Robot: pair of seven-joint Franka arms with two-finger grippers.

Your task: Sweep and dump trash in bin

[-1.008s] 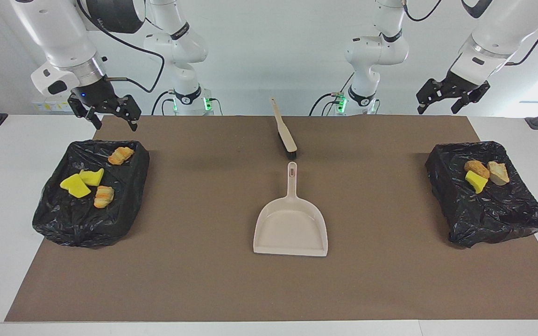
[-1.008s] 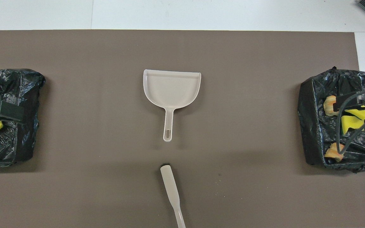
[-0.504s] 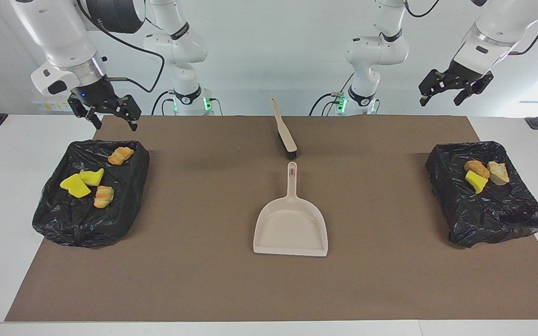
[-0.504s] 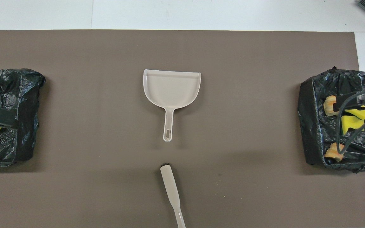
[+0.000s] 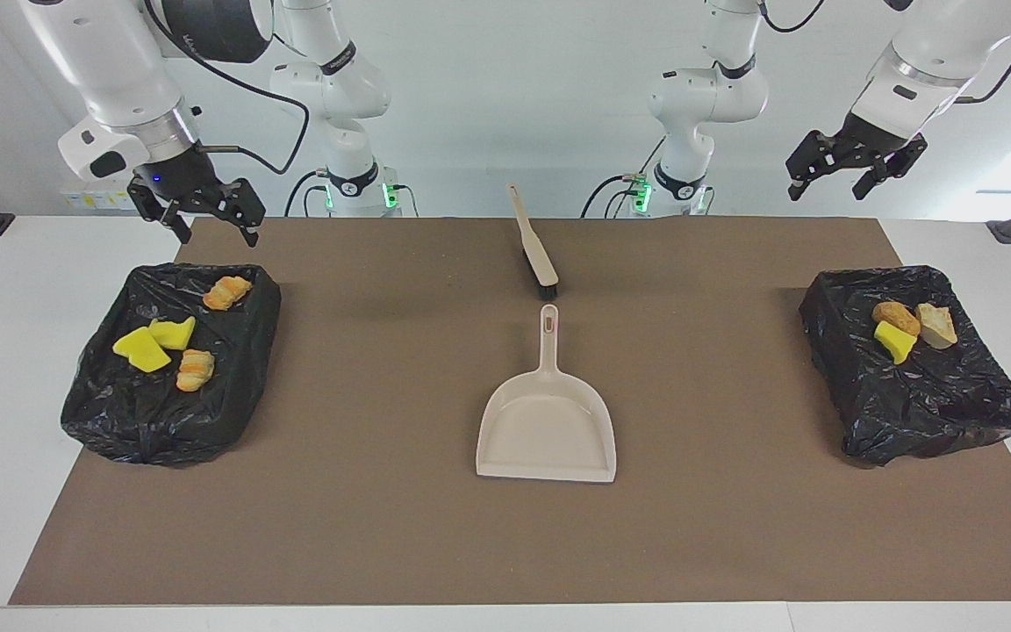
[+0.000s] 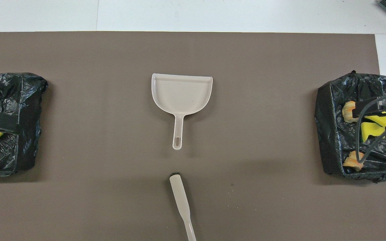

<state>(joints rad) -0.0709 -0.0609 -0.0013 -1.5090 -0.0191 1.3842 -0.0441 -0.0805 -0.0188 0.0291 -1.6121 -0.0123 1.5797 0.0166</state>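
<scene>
Overhead view: dustpan point(image 6: 181, 92) and brush point(image 6: 181, 205) lie mid-mat — both claws point(image 5: 203, 213) point(image 5: 853, 171) spread, empty, above lined bins point(image 5: 174, 364).

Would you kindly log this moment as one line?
trash: in both bins | dustpan, brush: on mat | left hand, right hand: raised, open, empty

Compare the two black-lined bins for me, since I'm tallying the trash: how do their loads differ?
The bin at the right arm's end holds four pieces: two yellow wedges and two orange-brown lumps. The bin at the left arm's end holds three: one yellow wedge, one brown lump and one pale tan chunk. The four lie spread out; the three sit bunched together. Both bins are lined with black plastic.
</scene>
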